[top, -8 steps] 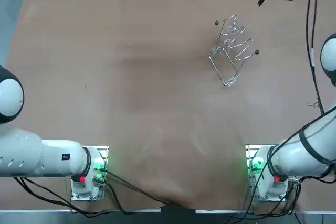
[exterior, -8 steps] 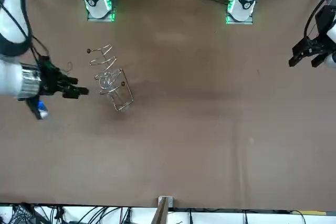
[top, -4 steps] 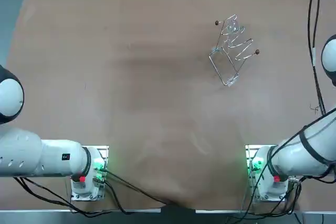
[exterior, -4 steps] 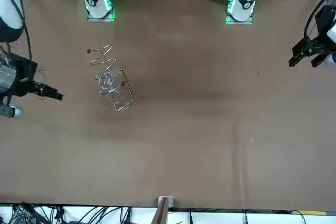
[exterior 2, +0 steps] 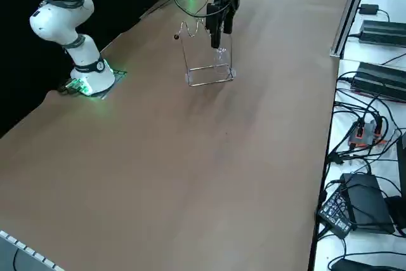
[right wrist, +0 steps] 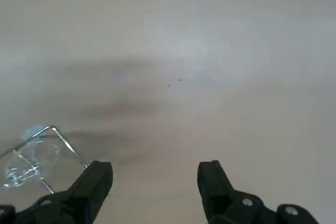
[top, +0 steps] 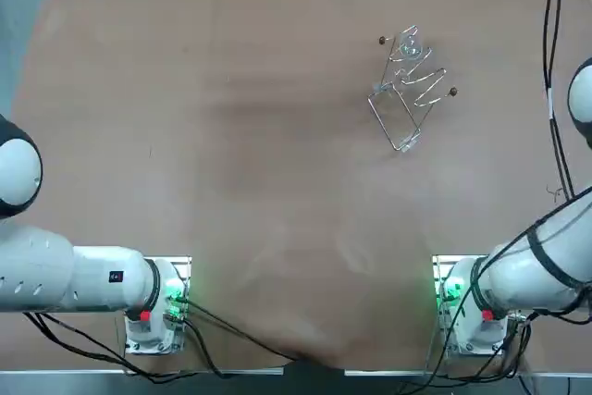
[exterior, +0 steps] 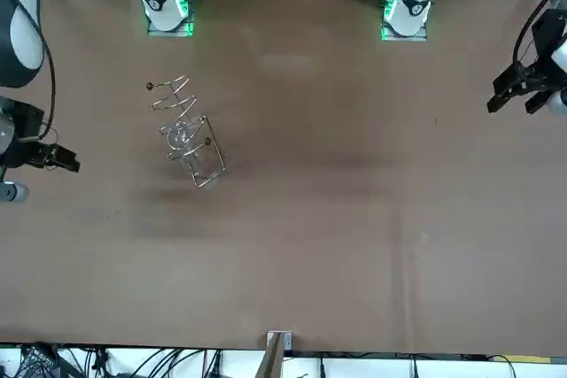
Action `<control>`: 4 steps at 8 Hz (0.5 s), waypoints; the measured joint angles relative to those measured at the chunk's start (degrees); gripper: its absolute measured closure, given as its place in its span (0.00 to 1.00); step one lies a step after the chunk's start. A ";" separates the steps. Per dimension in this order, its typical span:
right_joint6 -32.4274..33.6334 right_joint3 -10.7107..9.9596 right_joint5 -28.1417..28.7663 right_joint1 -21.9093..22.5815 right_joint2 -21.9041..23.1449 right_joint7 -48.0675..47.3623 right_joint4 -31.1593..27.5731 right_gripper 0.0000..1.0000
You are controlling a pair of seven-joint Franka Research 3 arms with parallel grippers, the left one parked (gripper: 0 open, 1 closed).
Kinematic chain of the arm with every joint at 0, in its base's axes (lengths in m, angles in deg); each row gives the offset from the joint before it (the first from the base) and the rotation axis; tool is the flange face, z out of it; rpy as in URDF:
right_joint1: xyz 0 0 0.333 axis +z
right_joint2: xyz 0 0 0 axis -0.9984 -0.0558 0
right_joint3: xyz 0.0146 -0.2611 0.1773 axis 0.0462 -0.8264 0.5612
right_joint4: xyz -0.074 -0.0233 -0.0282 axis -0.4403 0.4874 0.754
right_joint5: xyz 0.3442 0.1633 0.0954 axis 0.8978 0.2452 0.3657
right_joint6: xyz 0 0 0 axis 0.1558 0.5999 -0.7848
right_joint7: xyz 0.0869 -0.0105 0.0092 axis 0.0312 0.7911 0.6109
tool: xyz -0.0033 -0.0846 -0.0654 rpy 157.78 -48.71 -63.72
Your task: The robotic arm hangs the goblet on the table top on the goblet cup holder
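Right tool [exterior: 64, 159], fingers [right wrist: 97, 176] apart, empty, just right of goblet [exterior: 180, 136] on wire holder [exterior: 209, 172].

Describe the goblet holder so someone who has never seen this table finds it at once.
On the brown table, look at the far part on the right arm's side, inward from the right gripper, whose fingers are open. The holder stands there: a wire frame with zigzag rails tipped with small dark balls and a clear goblet in it.
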 joint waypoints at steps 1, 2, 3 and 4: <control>0.00 -0.06 0.00 -0.72 0.21 0.09 0.23 0.00; -0.07 -0.08 0.00 -1.56 0.69 0.09 0.47 0.00; -0.11 -0.07 0.10 -2.13 1.55 0.16 0.84 0.00; -0.08 0.11 1.09 -2.21 2.88 0.17 1.00 0.00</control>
